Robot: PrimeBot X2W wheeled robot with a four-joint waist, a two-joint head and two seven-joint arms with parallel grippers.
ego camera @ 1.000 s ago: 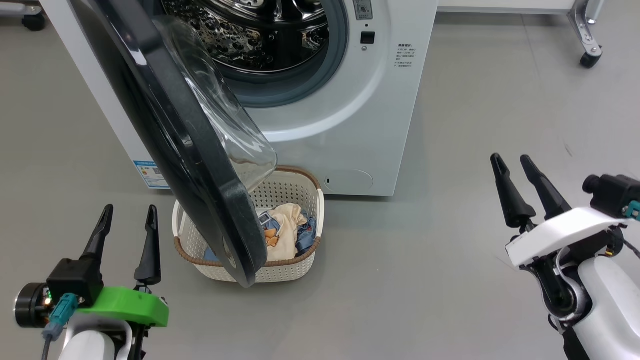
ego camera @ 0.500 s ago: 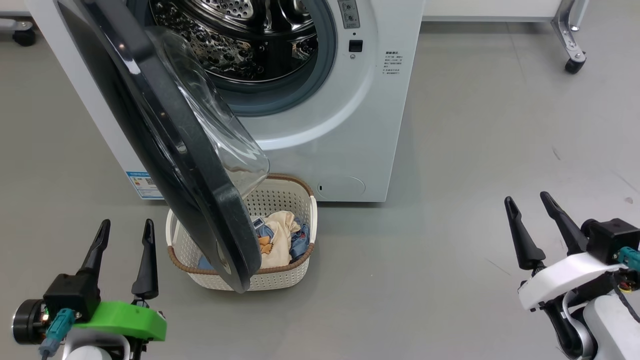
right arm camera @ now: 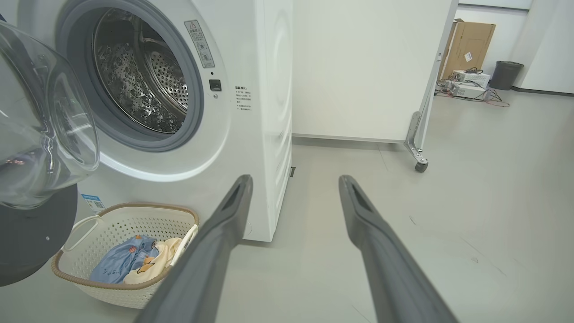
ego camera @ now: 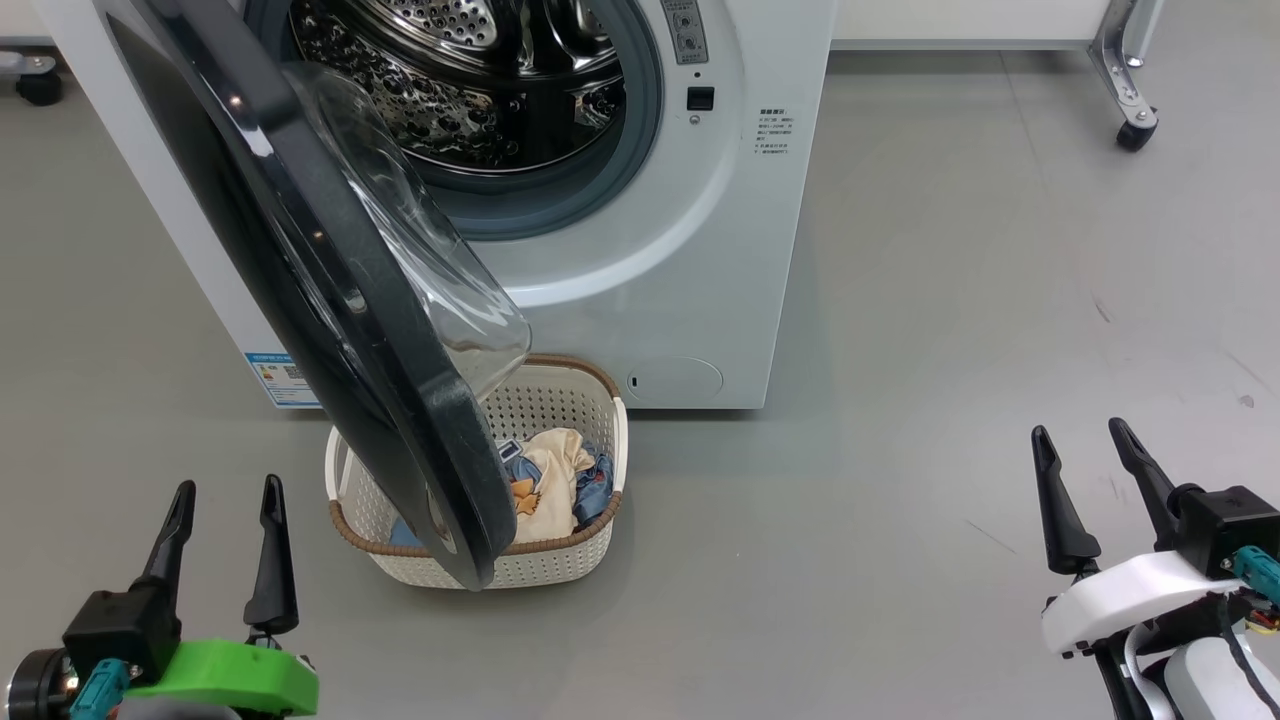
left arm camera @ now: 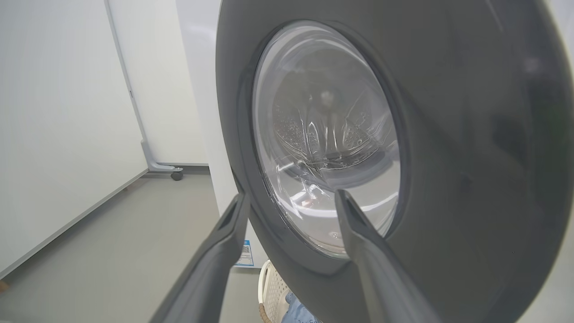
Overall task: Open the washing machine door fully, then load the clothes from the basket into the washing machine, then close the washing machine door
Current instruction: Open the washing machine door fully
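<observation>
Both grippers sit lower in the head view than a second ago, the right one most. The camera has shifted too, so the washer (ego camera: 680, 250) lies a little further left.

The left gripper (ego camera: 227, 488) hangs at the lower left with its fingers apart and nothing between them. The right gripper (ego camera: 1078, 430) at the lower right is likewise spread and empty, over bare floor (ego camera: 900, 420) and well apart from the washer.

The door (ego camera: 330, 300) stands partly open, swung out to the left, its glass bowl turned toward the steel drum (ego camera: 470, 80). Its lower edge overhangs the left part of the basket (ego camera: 560, 565).

The basket stands on the floor just before the washer's base. The clothes (ego camera: 550, 480) lie heaped inside it, blue fabric beside a cream piece with an orange figure.

From the left wrist, the door's dark outer face and glass centre loom near, beyond the two fingers.
</observation>
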